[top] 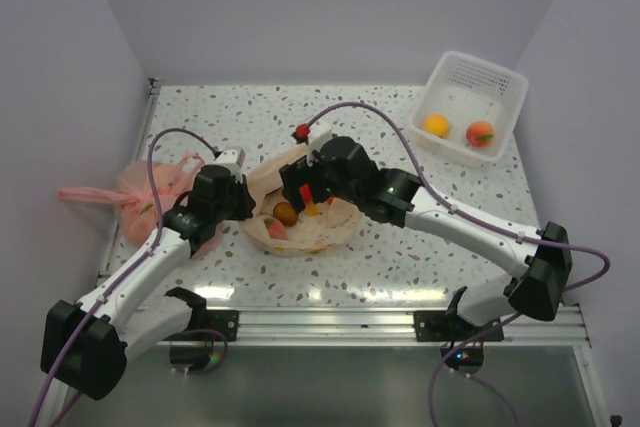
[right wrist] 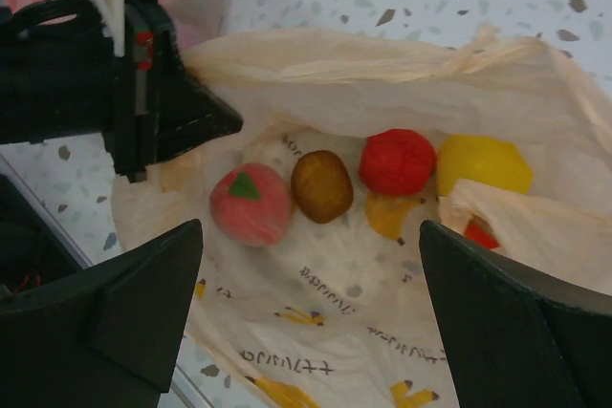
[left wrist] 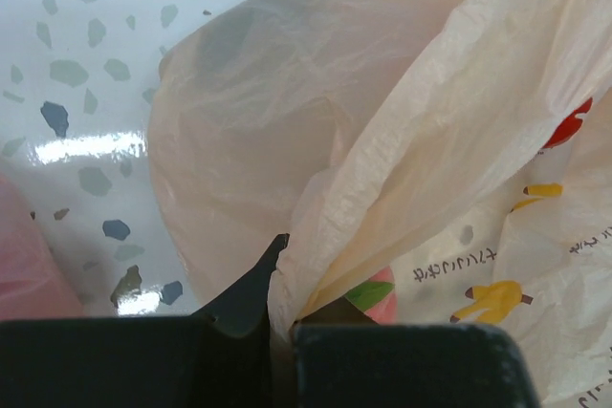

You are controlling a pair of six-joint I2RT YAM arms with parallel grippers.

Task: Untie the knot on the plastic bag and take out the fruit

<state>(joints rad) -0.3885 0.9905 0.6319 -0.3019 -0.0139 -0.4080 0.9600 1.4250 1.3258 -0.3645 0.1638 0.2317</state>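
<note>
The pale peach-orange plastic bag point(top: 320, 232) lies open at the table's middle; no knot shows. Inside it, the right wrist view shows a pink peach point(right wrist: 251, 203), a brown fruit point(right wrist: 322, 185), a red fruit point(right wrist: 397, 161) and a yellow lemon point(right wrist: 485, 164). My left gripper point(top: 245, 205) is shut on the bag's left rim point(left wrist: 316, 236), with a fold of film pinched between the jaws. It also shows in the right wrist view point(right wrist: 225, 121). My right gripper point(top: 305, 192) hovers open and empty above the bag's mouth point(right wrist: 311, 303), its fingers point(right wrist: 134, 312) wide apart.
A pinker tied bag point(top: 140, 192) lies at the left edge beside my left arm. A white basket point(top: 505, 87) at the back right holds an orange point(top: 436, 125) and a peach point(top: 481, 133). Walls close in the left, back and right.
</note>
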